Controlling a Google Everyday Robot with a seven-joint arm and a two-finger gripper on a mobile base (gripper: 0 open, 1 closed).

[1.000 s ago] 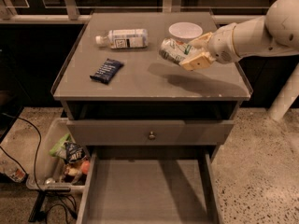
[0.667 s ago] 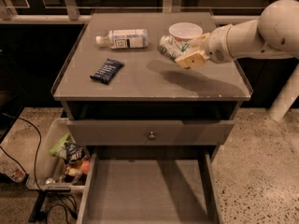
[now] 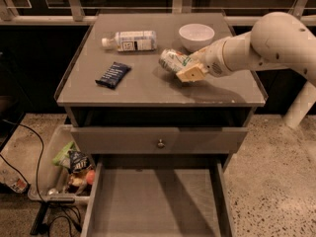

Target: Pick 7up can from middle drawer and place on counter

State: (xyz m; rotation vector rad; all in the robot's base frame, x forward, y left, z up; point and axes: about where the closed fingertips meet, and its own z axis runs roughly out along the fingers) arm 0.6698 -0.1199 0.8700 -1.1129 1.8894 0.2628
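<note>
The 7up can (image 3: 171, 60), silvery-white and green, is tilted on its side just above the counter (image 3: 148, 85), right of centre. My gripper (image 3: 186, 68) is shut on the 7up can, reaching in from the right on the white arm (image 3: 266, 43). The middle drawer (image 3: 155, 206) is pulled open at the bottom of the view, with a bare flat bottom.
On the counter are a white-labelled plastic bottle (image 3: 129, 40) lying at the back left, a white bowl (image 3: 196, 36) behind the can, and a dark blue packet (image 3: 113, 74) at the left. The upper drawer front with a round knob (image 3: 160, 143) is closed. A bin of clutter (image 3: 69, 169) stands on the floor at the left.
My gripper with the can has moved left and slightly down toward the counter's middle.
</note>
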